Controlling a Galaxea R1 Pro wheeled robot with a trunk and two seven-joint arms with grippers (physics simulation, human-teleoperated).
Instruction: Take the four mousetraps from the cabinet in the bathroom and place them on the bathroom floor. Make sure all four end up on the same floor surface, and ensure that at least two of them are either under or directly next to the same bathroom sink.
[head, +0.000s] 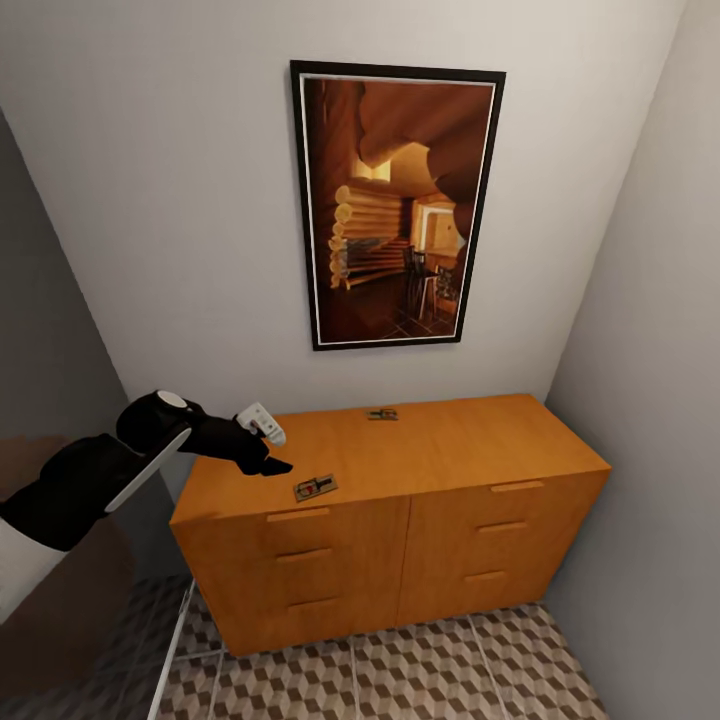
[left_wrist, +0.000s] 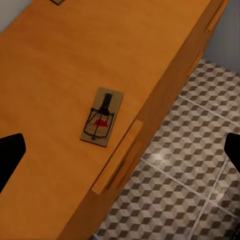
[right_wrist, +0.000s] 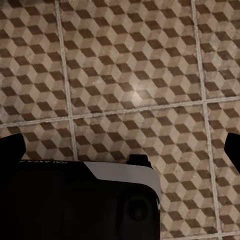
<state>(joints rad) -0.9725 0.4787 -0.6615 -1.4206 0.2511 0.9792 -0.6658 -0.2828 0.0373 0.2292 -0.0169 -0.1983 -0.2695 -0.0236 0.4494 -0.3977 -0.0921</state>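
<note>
The left end effector (head: 268, 452) hovers over the cabinet (head: 400, 520) top's left end, fingers spread wide and empty, beside the near mousetrap (head: 315, 488); a second mousetrap (head: 381, 414) lies at the cabinet's back edge. The left wrist view shows the near mousetrap's red spot; the right wrist view shows the right end effector (right_wrist: 120, 150) open and empty above the bathroom floor (right_wrist: 130, 75), with small, unreadable lettering on a dark robot part.

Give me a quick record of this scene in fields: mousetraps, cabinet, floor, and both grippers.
mousetraps in view: two, both on the cabinet top
near mousetrap: by the front edge, above the top left drawer handle
far mousetrap: by the back edge near the wall
cabinet: drawers shut
bathroom floor: cube-pattern tiles, no trap seen on it
left gripper: open, empty, over the cabinet top beside the near mousetrap
right gripper: open, empty, pointing at the floor
</note>
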